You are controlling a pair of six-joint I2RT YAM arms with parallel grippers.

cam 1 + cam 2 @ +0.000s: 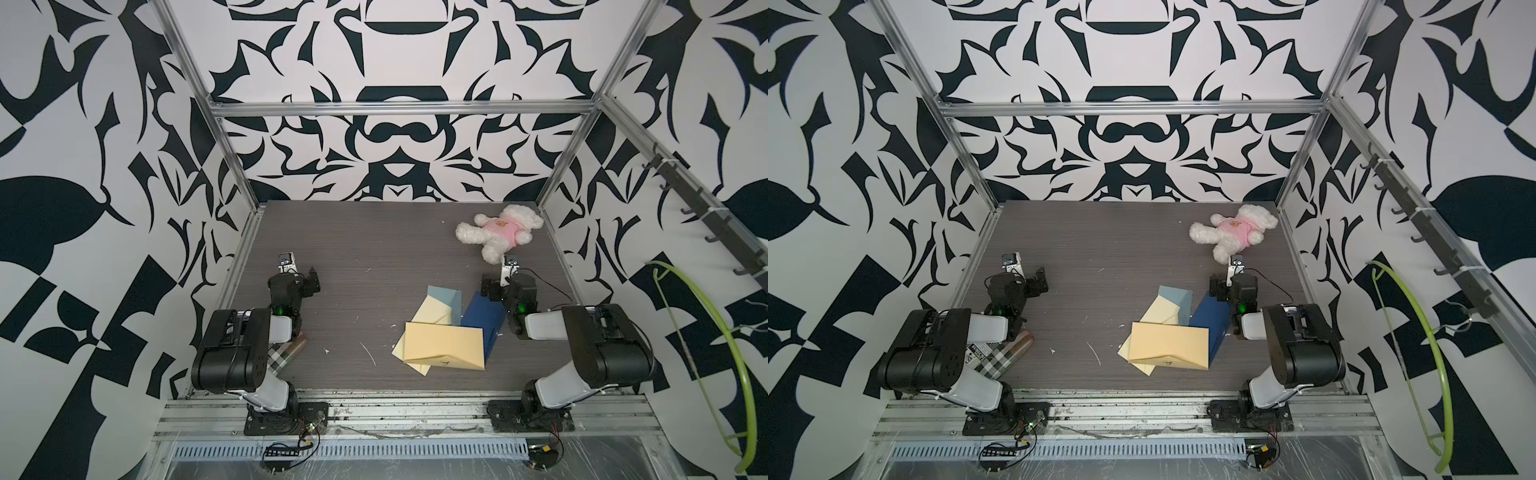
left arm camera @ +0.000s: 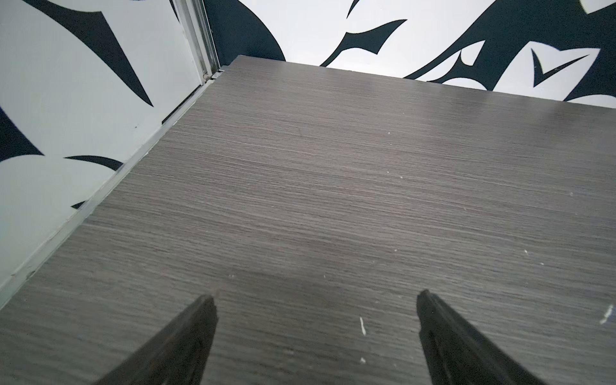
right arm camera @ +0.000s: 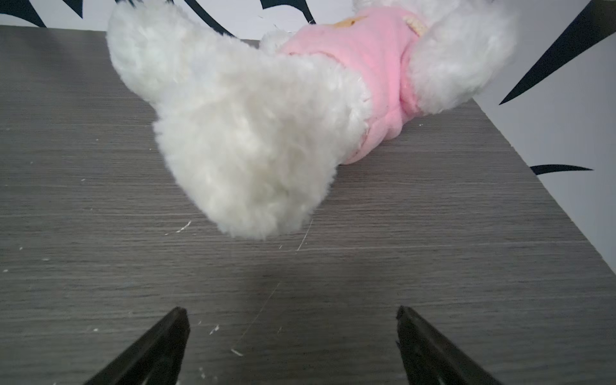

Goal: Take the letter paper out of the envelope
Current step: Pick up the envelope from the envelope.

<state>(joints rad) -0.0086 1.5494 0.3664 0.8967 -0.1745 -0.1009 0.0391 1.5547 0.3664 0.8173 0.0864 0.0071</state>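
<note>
Table (image 1: 365,241) read as a dial, 12 at the far wall.

- **9:** left gripper (image 2: 315,301), fingers spread over bare wood, nothing between them.
- **4 to 5:** yellow envelope (image 1: 446,347) lies flat. A paler sheet (image 1: 417,366) shows under its near-left corner; we cannot tell whether it is the letter. A light blue envelope (image 1: 451,299) and a dark blue envelope (image 1: 484,320) touch it behind.
- **3:** right gripper (image 3: 291,313), fingers spread, empty, facing the plush bear (image 1: 498,232) at 1.

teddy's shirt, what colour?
Pink. The shirt shows best in the right wrist view.
</note>
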